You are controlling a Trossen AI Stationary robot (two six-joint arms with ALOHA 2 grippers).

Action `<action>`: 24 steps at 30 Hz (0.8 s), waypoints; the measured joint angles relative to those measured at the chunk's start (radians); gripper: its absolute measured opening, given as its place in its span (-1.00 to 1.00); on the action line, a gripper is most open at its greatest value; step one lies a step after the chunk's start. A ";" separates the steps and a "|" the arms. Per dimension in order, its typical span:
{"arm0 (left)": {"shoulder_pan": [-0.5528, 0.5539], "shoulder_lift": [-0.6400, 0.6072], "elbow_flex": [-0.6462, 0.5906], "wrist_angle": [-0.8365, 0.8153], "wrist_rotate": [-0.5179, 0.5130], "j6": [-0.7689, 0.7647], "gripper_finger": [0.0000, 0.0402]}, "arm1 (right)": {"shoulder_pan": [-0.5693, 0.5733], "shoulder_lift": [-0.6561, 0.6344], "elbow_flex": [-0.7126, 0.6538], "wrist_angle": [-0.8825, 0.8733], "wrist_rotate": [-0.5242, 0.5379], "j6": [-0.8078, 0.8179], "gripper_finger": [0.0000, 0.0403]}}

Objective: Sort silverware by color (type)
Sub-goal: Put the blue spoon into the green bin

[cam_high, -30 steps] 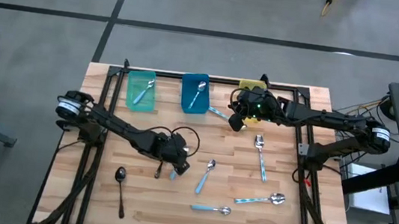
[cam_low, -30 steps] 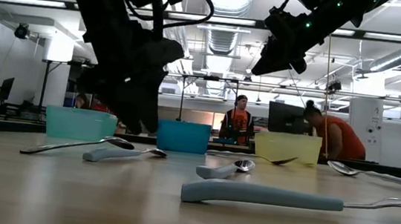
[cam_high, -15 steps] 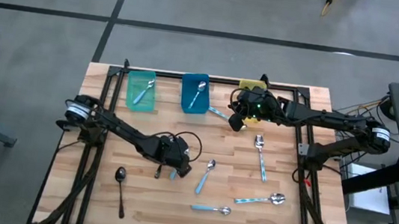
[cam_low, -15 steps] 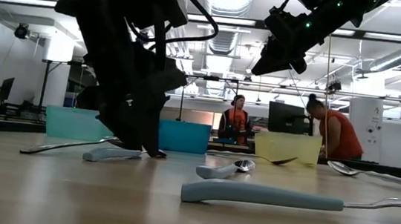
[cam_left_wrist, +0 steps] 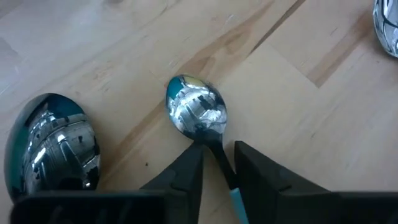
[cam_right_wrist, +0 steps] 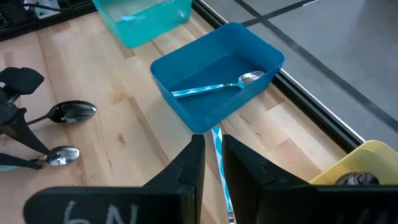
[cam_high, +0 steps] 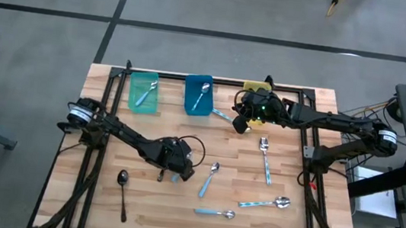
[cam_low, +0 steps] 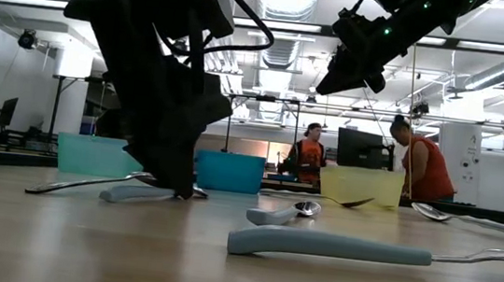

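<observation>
Left hand (cam_left_wrist: pixel 217 171) low on wooden surface (cam_high: pixel 282 223), fingers spread either side of blue-handled spoon (cam_left_wrist: pixel 198 112) neck, not pinching. Right hand (cam_high: pixel 239 123) up by blue bin (cam_high: pixel 197 95), fingers nearly closed, empty. More spoons lie scattered on surface.

— What is lost under the left gripper (cam_high: pixel 179 171)?
— From above it hides the spoon it stands over; only a blue handle tip and a bit of the bowl show.

— And the yellow bin (cam_right_wrist: pixel 364 163)?
— Cut by the right wrist picture's edge; the dark thing inside it can't be made out.

— The spoon (cam_left_wrist: pixel 51 151) beside the fingers?
— Partly cut off.
</observation>
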 joint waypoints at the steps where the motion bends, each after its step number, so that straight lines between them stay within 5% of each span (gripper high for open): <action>1: 0.000 0.000 0.000 0.000 0.000 0.000 -0.73 | 0.000 0.000 0.000 0.000 0.000 -0.003 -0.77; 5: 0.000 0.000 0.000 0.003 0.000 0.000 -0.95 | 0.000 0.000 0.000 0.000 0.000 -0.004 -0.77; 14: 0.001 -0.029 -0.005 0.007 0.036 0.055 -0.99 | 0.000 0.000 0.000 -0.004 0.000 -0.008 -0.77; 24: 0.001 -0.244 -0.005 0.065 0.029 0.407 -0.99 | 0.012 0.000 -0.004 -0.037 -0.066 -0.008 -0.77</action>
